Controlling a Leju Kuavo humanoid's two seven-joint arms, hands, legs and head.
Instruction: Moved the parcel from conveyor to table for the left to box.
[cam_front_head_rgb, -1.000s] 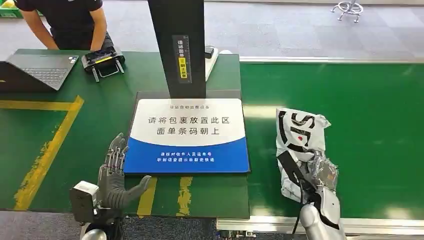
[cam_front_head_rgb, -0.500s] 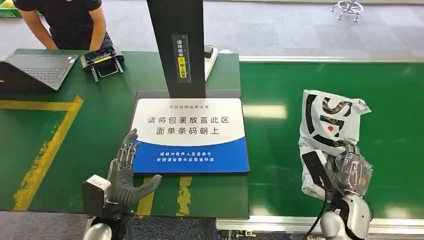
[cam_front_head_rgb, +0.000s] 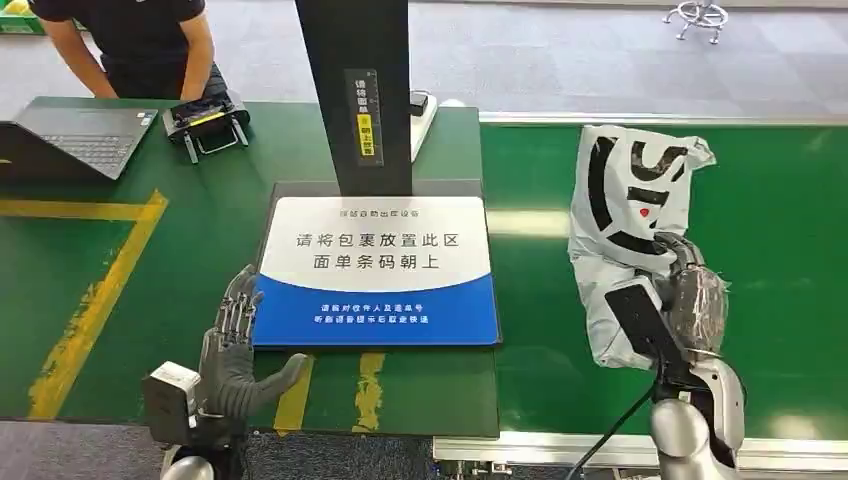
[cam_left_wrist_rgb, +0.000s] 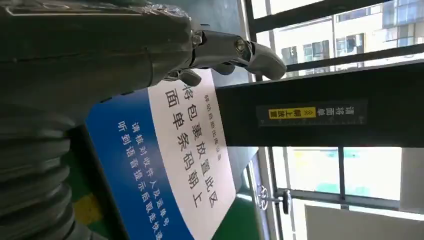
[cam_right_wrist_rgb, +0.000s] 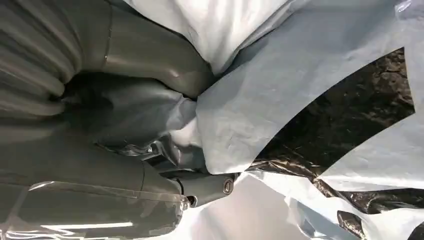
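The right hand (cam_front_head_rgb: 690, 300) covers the lower part of the parcel (cam_front_head_rgb: 630, 200), and in the right wrist view its fingers (cam_right_wrist_rgb: 205, 187) are partly buried in the parcel's folds. The black post (cam_front_head_rgb: 352, 90) is cut off by the top edge, and so is the person (cam_front_head_rgb: 130, 40) beyond the worktop (cam_front_head_rgb: 150, 250). The laptop (cam_front_head_rgb: 70, 140) runs off the left edge. The small print on the post's label (cam_front_head_rgb: 364, 115) is too fine to read.
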